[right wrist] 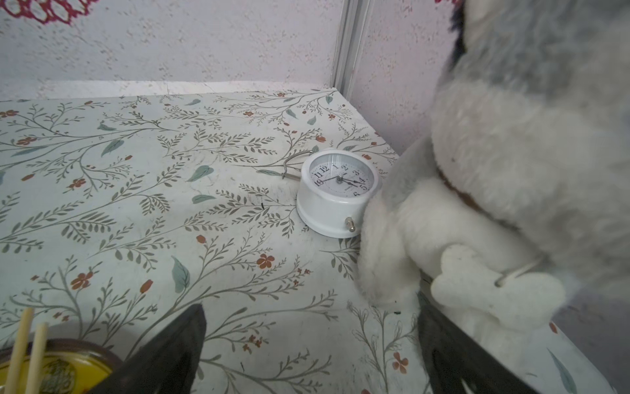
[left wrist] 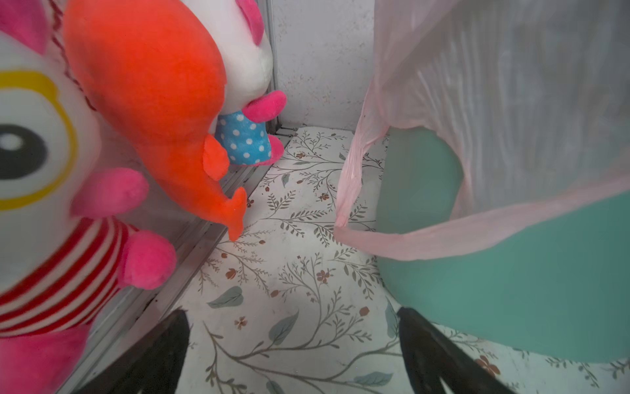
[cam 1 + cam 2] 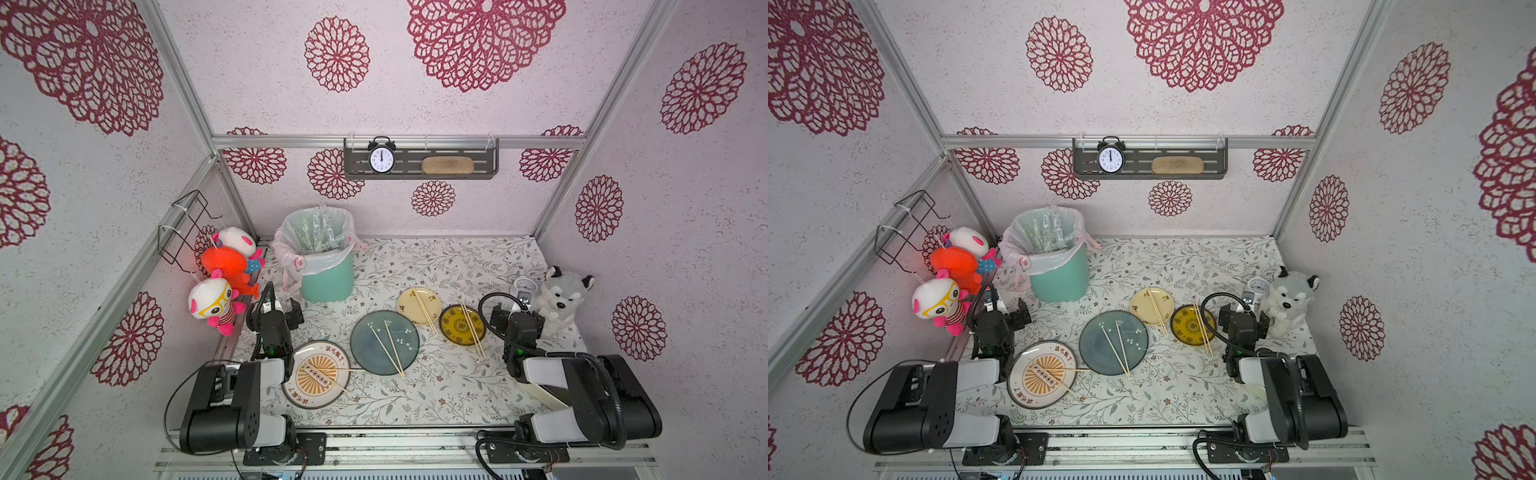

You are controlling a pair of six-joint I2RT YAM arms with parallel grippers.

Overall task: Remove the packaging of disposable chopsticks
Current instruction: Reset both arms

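Bare disposable chopsticks lie in pairs across several plates: the teal plate (image 3: 388,347), the cream plate (image 3: 424,309), the yellow plate (image 3: 471,328) and the white-and-orange plate (image 3: 328,376). The packaging (image 3: 322,232), clear crinkly sleeves, stands inside the lined green bin (image 3: 328,282), seen in both top views (image 3: 1048,230). My left gripper (image 3: 282,309) (image 2: 293,312) hovers low beside the bin, open and empty. My right gripper (image 3: 517,313) (image 1: 312,307) is open and empty next to the yellow plate (image 1: 68,371), whose chopsticks (image 1: 20,344) show at the frame's edge.
Plush toys (image 3: 224,266) hang on the left wall, close to the left gripper. A grey husky plush (image 3: 561,299) and a small white clock (image 1: 335,194) sit at the right gripper's side. The pink bin liner (image 2: 477,102) drapes over the bin.
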